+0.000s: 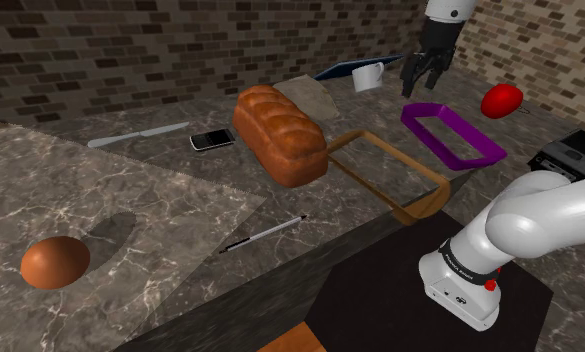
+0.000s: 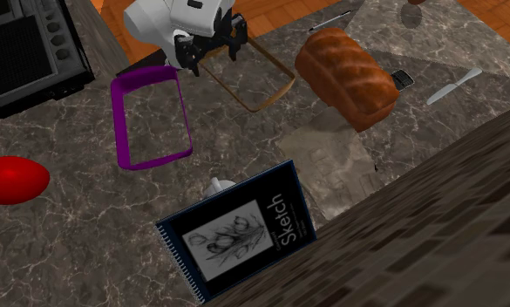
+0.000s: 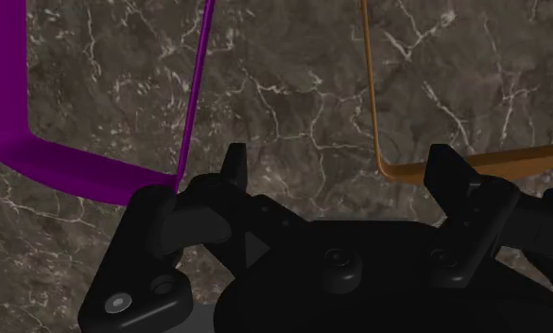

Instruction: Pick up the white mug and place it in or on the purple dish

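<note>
Shoulder view: the white mug [image 1: 368, 76] stands ungrasped on the counter [image 1: 160, 200], outside the empty purple dish [image 1: 477, 159].

Second exterior view: the mug sits against the sketchbook [image 2: 235, 231], and the gripper [image 2: 214, 54] hangs across the dish from it.

Wrist view: the 2 fingers [image 3: 234, 163] are apart with nothing between them.

As I judge it, reaching, grasping, carrying and placing all remain.
</note>
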`<control>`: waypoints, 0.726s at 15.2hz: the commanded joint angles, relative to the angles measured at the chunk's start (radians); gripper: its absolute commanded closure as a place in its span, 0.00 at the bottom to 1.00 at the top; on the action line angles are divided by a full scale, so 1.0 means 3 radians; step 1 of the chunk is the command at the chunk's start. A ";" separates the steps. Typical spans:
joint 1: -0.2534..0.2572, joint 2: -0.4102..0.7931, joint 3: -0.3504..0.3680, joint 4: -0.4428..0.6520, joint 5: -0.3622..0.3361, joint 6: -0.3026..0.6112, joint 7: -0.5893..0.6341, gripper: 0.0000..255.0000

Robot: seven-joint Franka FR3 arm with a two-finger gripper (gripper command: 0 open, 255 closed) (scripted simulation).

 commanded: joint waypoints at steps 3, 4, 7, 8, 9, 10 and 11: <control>-0.0064 0.0374 -0.0136 0.0232 -0.0067 0.0268 -0.0105 0.00; -0.0078 0.0470 -0.0170 0.0303 -0.0076 0.0324 -0.0131 0.00; -0.0116 0.0764 -0.0268 0.0535 -0.0088 0.0476 -0.0212 0.00; -0.0129 0.0863 -0.0299 0.0620 -0.0087 0.0521 -0.0240 0.00; -0.0142 0.0963 -0.0330 0.0709 -0.0082 0.0563 -0.0269 0.00; -0.0155 0.1064 -0.0361 0.0801 -0.0075 0.0602 -0.0298 0.00; -0.0168 0.1166 -0.0391 0.0898 -0.0065 0.0638 -0.0328 0.00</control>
